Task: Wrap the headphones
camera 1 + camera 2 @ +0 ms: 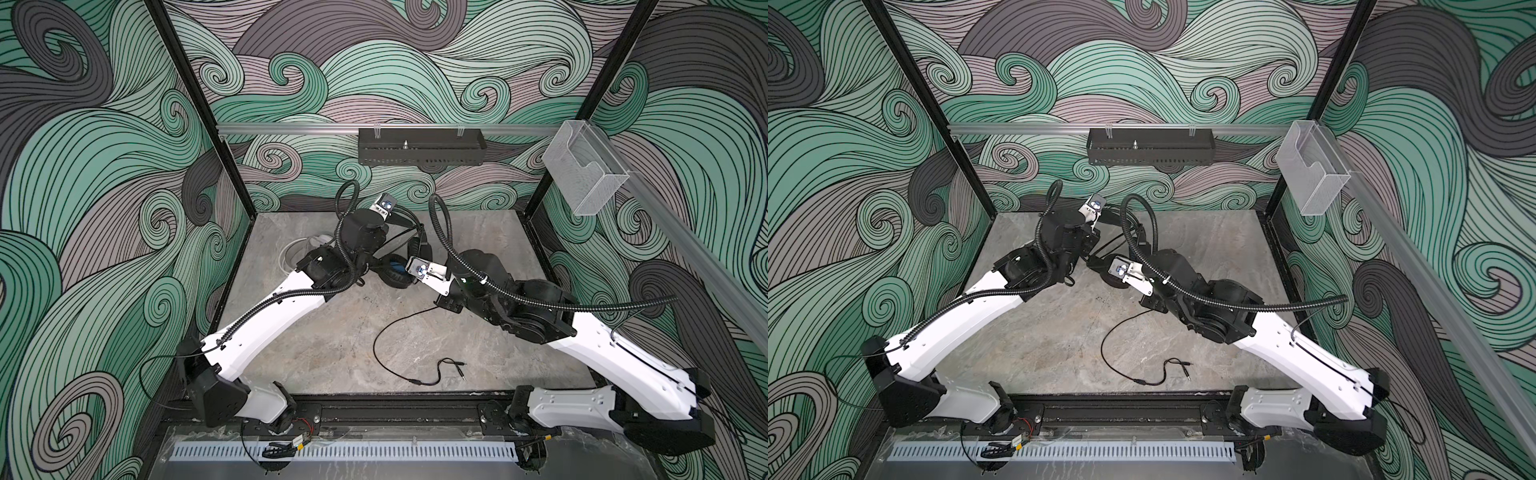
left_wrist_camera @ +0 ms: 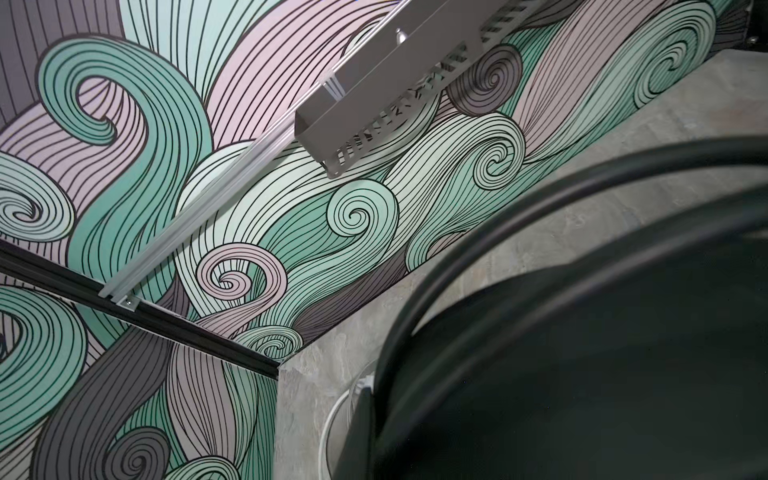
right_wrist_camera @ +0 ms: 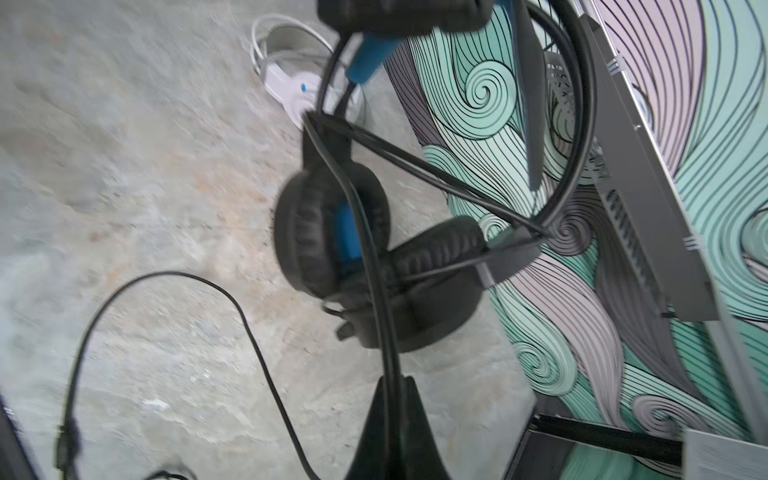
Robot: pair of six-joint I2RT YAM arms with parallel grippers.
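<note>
Right wrist, right hand [image 3: 391, 388] pinching black cable [image 3: 384, 340]

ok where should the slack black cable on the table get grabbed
Probably at the thicker joint before its fork, from straight above, pinching across the cord: the black cable lies flat on the table, so no side gives room underneath.

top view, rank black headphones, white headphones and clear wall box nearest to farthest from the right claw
1. black headphones: right at the right claw, which pinches their cable.
2. white headphones: on the table, far left.
3. clear wall box: up high, right side.
</note>
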